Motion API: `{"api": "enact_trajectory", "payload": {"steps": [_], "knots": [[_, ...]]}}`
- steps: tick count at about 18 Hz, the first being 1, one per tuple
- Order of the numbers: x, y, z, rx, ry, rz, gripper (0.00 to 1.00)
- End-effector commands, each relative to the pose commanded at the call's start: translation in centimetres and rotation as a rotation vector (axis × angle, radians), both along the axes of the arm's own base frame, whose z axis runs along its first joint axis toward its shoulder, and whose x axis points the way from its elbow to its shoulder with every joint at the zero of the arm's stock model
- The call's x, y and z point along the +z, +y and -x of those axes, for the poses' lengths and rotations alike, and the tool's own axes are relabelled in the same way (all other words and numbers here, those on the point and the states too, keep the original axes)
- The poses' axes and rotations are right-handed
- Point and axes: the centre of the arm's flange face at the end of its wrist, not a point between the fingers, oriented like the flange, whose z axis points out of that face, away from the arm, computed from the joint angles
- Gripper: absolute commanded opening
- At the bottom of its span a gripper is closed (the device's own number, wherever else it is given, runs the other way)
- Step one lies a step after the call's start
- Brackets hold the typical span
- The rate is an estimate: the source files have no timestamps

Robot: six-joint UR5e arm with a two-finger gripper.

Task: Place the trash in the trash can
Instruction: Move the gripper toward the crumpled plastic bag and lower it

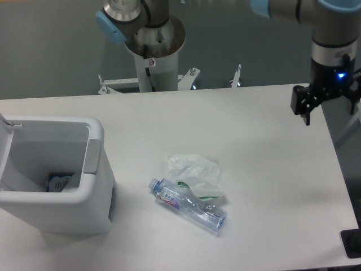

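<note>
- Your gripper hung at 2 o'clock over the table; held nothing, opening unclear.
- Bottle & sheet touching, center.
- Bin at 9, lid open.

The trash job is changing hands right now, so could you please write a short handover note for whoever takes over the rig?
Gripper: raised over the table's far right edge, holding nothing; open or shut is unclear.
Crushed bottle and crumpled white sheet: touching, mid-table, right of the trash can.
Trash can: at the left, lid open, something already inside.
Done: neither piece binned.
Left: pick up both and drop them in.
</note>
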Motion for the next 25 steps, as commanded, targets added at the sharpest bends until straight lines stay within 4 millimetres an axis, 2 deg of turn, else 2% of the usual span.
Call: {"api": "enact_trajectory", "payload": {"steps": [7, 14, 16, 18, 22, 25], "knots": [[-0.2, 0.0, 0.1, 0.002, -0.005, -0.009, 1.0], [-2.2, 0.6, -0.3, 0.0, -0.04, -0.057, 1.0], [-3.4, 1.1, -0.2, 0.031, -0.057, -0.068, 1.0], [-5.7, 2.1, -1.0, 0.008, -0.074, -0.059, 1.0], [-9.0, 3.2, -1.7, -0.018, -0.042, -0.067, 1.0], [-10.6, 4.0, -2.6, -0.037, -0.068, -0.056, 1.0]]}}
